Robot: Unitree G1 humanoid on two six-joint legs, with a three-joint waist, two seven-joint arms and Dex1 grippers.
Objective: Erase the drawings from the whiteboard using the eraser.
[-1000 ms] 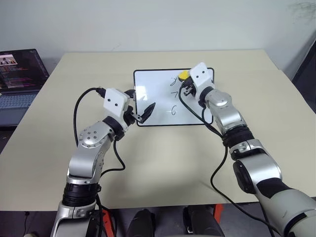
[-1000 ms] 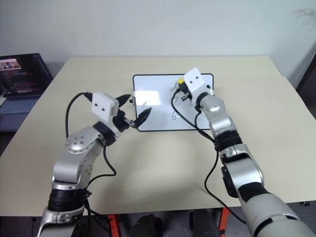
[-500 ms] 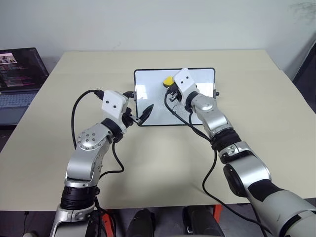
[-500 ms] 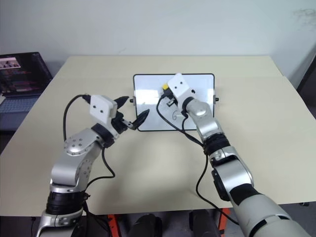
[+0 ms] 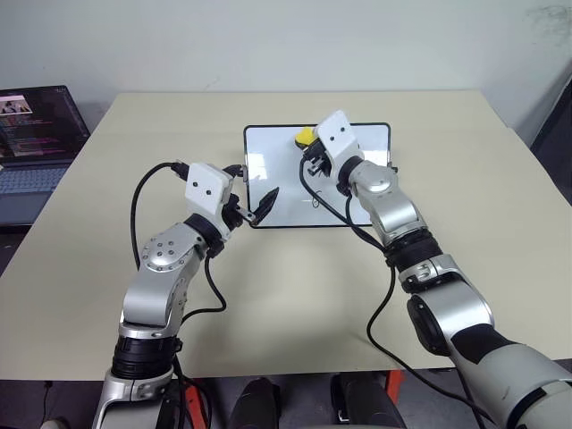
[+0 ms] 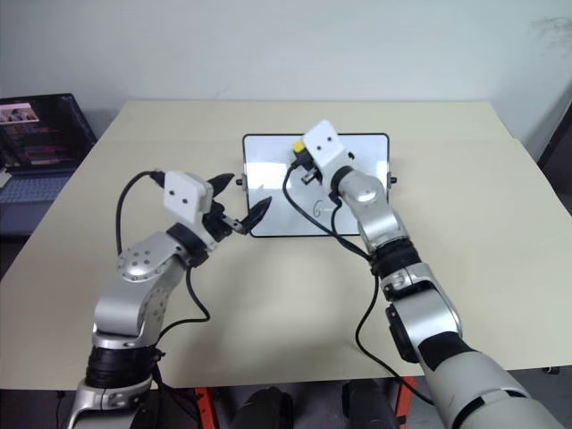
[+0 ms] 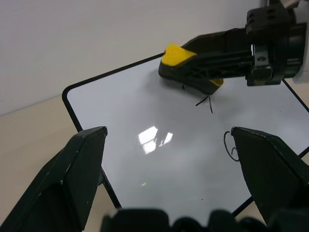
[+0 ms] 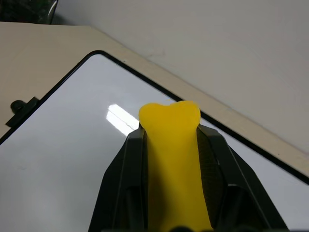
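The whiteboard (image 5: 273,148) lies flat at the table's middle. Squeezed between my right gripper's (image 5: 311,154) fingers is the yellow eraser (image 5: 306,136), shut tight over the board's far half, its black underside toward the white surface. In the left wrist view the eraser (image 7: 179,54) sits just beyond a thin black stroke of the drawings (image 7: 207,101), and a curl of another digit (image 7: 229,145) lies nearer. My left gripper (image 5: 252,190) hangs open above the board's near left corner, holding nothing. The right wrist view shows the eraser (image 8: 171,145) clamped between both fingers.
An open laptop (image 5: 36,134) stands off the table's left edge. The beige table (image 5: 295,295) stretches wide in front of the board. Black cables loop from both wrists, one over the board's near right part.
My right gripper has carried the eraser leftward across the board's far part, from just right of the middle to just left of it. The left arm has stayed put.
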